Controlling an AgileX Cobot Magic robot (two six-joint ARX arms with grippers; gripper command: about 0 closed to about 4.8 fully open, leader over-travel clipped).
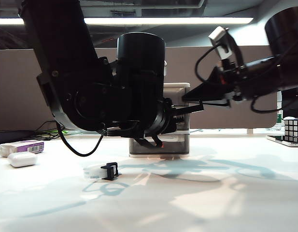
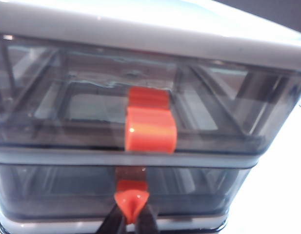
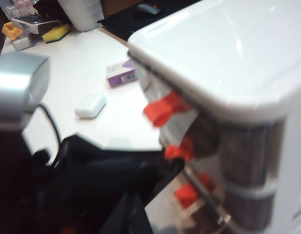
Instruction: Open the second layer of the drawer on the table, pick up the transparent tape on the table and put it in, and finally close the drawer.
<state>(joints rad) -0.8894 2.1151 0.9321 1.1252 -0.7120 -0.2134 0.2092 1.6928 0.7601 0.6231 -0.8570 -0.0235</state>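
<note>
On the far left of the table (image 1: pixel 197 203) we see a purple-and-white box (image 1: pixel 27 146) with a white oval case (image 1: pixel 22 159) just in front. Further right, the transparent tape (image 1: pixel 104 171) lies on the table, nearer us than the drawer (image 1: pixel 180 88). Our left gripper (image 2: pixel 132 220) is closed on the red handle (image 2: pixel 131 199) of the second layer of the drawer (image 2: pixel 67 187). At right, our right gripper (image 1: pixel 199 105) reaches the cabinet's upper part; it is shut and empty.

A ceiling strip light (image 1: pixel 168 21) glows above a beige partition (image 1: pixel 13 87).
</note>
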